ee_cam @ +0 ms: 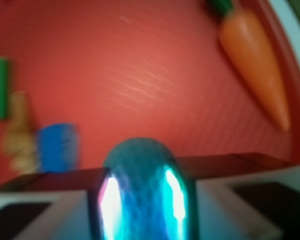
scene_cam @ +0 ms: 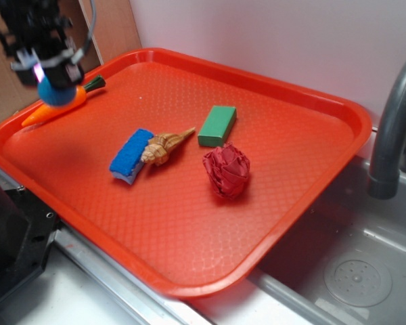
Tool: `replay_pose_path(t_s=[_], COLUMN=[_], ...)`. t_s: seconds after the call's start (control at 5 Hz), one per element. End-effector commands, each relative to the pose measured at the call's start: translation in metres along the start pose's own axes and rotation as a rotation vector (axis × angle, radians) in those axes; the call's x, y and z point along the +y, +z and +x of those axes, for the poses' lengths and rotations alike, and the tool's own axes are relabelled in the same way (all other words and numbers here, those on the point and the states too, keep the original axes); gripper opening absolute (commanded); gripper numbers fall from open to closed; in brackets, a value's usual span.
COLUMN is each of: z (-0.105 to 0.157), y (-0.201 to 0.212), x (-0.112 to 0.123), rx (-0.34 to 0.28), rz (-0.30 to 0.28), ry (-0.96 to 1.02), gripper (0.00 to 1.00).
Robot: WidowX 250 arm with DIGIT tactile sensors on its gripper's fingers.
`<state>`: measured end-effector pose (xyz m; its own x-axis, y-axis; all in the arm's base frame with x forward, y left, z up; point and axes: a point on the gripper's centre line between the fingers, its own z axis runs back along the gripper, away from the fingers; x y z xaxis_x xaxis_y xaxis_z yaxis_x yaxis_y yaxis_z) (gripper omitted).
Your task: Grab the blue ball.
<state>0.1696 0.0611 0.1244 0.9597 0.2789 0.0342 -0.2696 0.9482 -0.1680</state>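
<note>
Gripper (scene_cam: 54,76) is clamped on the blue ball (scene_cam: 57,91), raised over the orange tray's (scene_cam: 189,223) far-left corner, above the toy carrot (scene_cam: 54,108); wrist view is blurry but shows the ball between the jaws. Grab looks done; next just hold firm. Count: one tray, one carrot, one red crumpled ball (scene_cam: 226,171), one blue sponge (scene_cam: 130,156), one green block (scene_cam: 217,125), one shell (scene_cam: 164,147), one blue ball

I see a plastic tray (scene_cam: 189,230) with a fine pebbled, slightly glossy face. The ball (ee_cam: 142,190) looks smooth and plain. The carrot (ee_cam: 255,70) is smooth matt plastic; the sponge (scene_cam: 130,157) porous; the red wad (scene_cam: 226,170) crumpled cloth; the faucet (scene_cam: 392,122) dull grey.
</note>
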Motion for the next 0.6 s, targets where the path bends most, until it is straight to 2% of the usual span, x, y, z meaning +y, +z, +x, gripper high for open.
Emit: replay_pose_path(t_s=[0.0,0.2,0.4], z=[-0.0274,-0.0337,-0.0337], y=[0.0972,0.1045,0.0987], x=[-0.0183,-0.0178,-0.0089], rx=[-0.028,-0.063,-0.046], rz=[0.076,0.104,0.111], ry=[-0.052,-0.017,0.069], gripper=[0.00,0.00,0.00])
